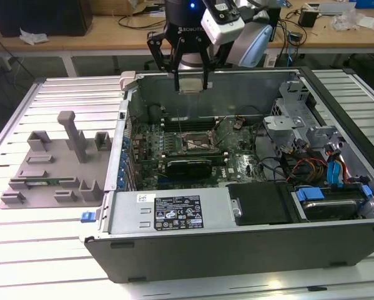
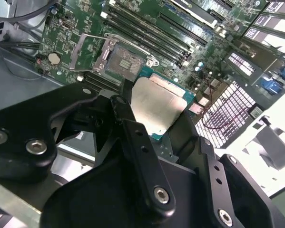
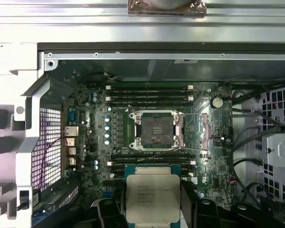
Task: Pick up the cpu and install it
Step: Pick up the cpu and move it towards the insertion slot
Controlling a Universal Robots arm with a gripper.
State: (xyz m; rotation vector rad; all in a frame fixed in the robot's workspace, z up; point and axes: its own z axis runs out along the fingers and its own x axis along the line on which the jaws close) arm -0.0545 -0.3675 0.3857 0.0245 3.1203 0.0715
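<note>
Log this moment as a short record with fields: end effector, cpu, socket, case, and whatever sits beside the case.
end effector: shut on the cpu, raised over the computer case
cpu: held clear of the board, metal top showing in both wrist views, not seated
socket: on the green motherboard, frame open, nothing in it
computer case: lying flat, side open
grey holder: beside the case, on the exterior view's left
</note>
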